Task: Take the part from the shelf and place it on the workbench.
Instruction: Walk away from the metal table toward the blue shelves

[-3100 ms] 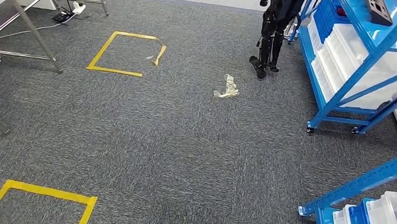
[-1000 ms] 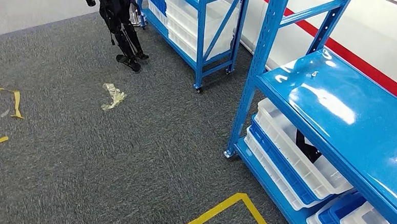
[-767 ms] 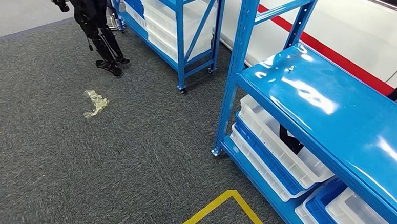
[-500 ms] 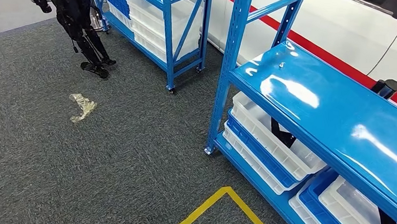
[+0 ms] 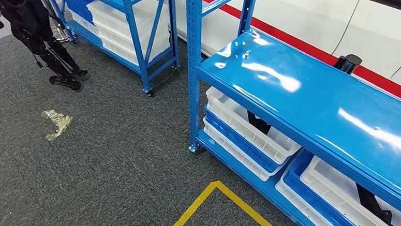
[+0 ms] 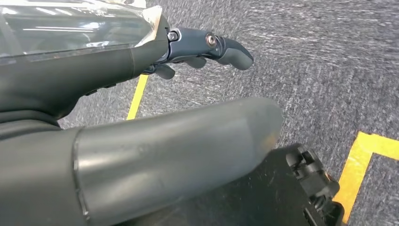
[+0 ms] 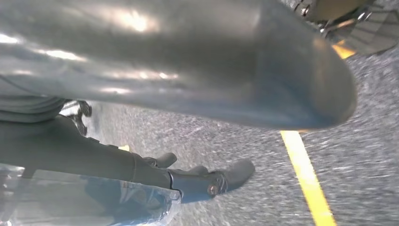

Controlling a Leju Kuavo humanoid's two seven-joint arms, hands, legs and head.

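The robot faces the blue shelf [image 5: 313,98], turning right; both hands, left hand [image 6: 141,108] and right hand [image 7: 179,84], hang open and empty. Next it must reach a dark part in the white bins on the lower tier.

Nothing to read here — no label, brand, number or sign shows on the blue shelf [image 5: 313,98], its white bins [image 5: 249,127] or the carpet [image 5: 108,160].

shelf [image 5: 313,106]: blue, glossy top bare | parts [image 5: 260,124]: dark, in white bins on lower tier
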